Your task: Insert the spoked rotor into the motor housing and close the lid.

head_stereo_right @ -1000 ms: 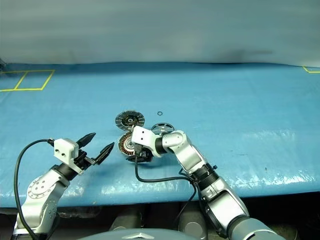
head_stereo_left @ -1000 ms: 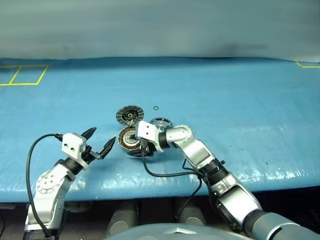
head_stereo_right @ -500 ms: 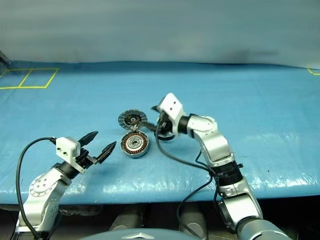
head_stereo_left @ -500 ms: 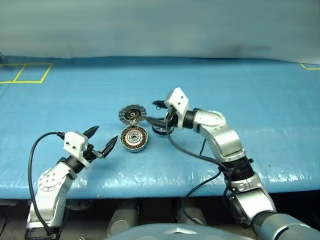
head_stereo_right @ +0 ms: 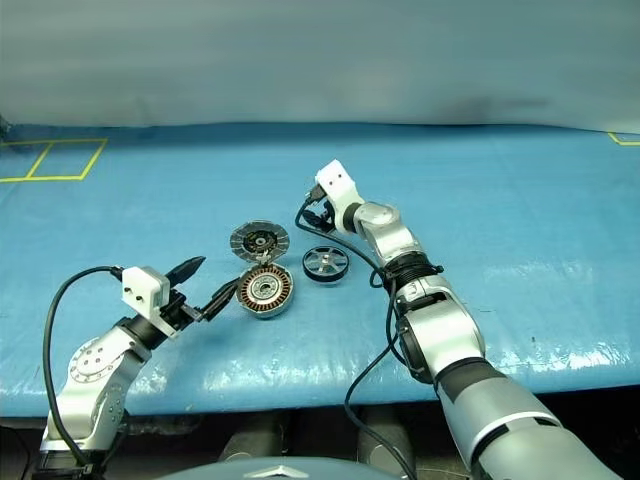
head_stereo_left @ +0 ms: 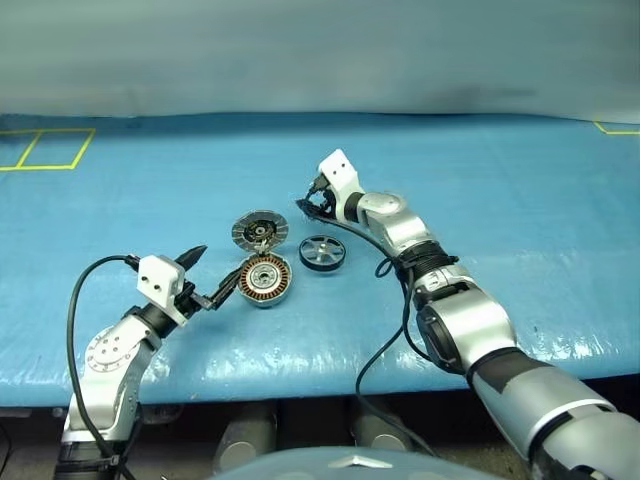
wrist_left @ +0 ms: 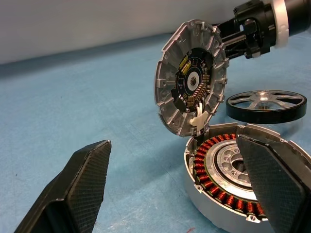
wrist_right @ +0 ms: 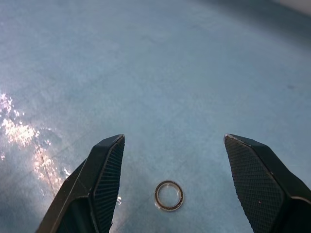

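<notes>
Motor parts laid out on the blue mat, both grippers empty.

The rotor (head_stereo_left: 323,251) lies flat, near the right gripper (head_stereo_left: 312,205), whose fingers are spread over a small loose ring (wrist_right: 168,195). The left gripper (head_stereo_left: 214,279), spread wide, flanks the housing (head_stereo_left: 264,279), its lid (head_stereo_left: 260,229) hinged upright. The rotor looks stiff, smooth, probably weighty; grasp it across the rim. Its underside is hidden.

bright even light; glare patches on blue mat (wrist_right: 19,133); far background perhaps soft.
</notes>
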